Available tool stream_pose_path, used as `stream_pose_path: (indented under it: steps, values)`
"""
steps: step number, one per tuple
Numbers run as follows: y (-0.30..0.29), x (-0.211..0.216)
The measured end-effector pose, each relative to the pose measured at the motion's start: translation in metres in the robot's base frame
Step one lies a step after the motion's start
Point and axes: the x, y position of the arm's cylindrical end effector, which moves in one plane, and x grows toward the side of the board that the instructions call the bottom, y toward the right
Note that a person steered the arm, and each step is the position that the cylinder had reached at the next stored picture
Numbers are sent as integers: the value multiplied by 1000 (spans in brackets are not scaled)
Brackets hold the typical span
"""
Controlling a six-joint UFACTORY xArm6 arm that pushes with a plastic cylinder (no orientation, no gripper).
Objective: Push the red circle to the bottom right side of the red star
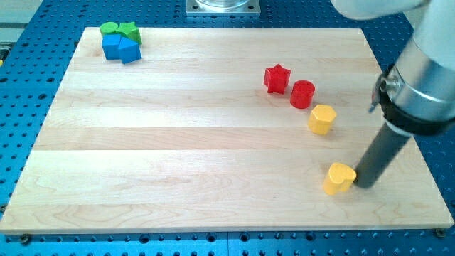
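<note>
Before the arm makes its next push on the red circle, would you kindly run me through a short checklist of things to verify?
1. My tip in view: ok, at the view's lower right, right beside the yellow heart.
2. Tip close to the red circle: not ok, it is well below it.
3. Red circle at the bottom right of the red star: ok, it already sits there, close beside it.
4. Path up to the circle free: not ok, the yellow hexagon lies just below-right of it.
5. Tip touching the yellow heart: cannot tell.
6. Blue and green blocks out of the way: ok, at the board's top left.
</note>
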Motion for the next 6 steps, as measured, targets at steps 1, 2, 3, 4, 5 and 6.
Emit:
stream_pose_path:
  steps: [1,2,3,4,5,6]
  values:
    - [-5,-23]
    - [4,-72]
    - [7,-120]
    - [7,-158]
    - [-1,-174]
    - [-26,-170]
